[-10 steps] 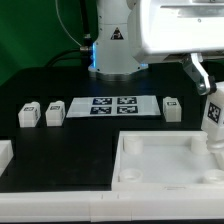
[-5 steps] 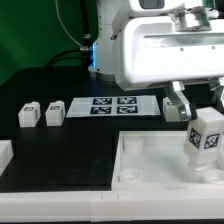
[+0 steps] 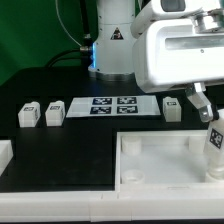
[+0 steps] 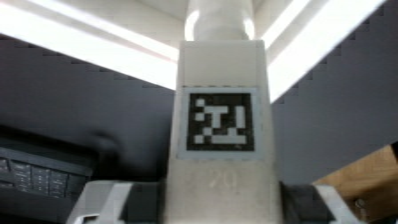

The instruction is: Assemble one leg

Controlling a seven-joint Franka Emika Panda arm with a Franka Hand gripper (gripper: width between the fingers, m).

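The white arm (image 3: 175, 50) fills the upper part of the exterior view's right and reaches down over the big white tray (image 3: 150, 150), which lies at the near edge of the black table (image 3: 60, 150) with its open side up. No leg stands fixed in any of its corners, so I'd judge the job barely past its first half: a leg has been fetched and brought to the tray, but the seating and any turning home have yet to be done. Farther back, the marker board (image 3: 115, 105) lies flat in the middle. Three spare legs sit in the same row: two close together at the exterior view's left (image 3: 28, 115) (image 3: 54, 113) and one just beyond the board's other end (image 3: 172, 108). The gripper (image 3: 208, 114) is closed around the leg (image 3: 215, 145), gripping it by the upper end. The leg hangs at the tray's corner on the exterior view's right, leaning a little, its lower end down inside the wall. Whether it has found the corner hole I cannot tell from here. Seen from the wrist, the leg (image 4: 224, 120) is a plain white squarish post, smooth, with a black-and-white square tag on the face toward the camera.
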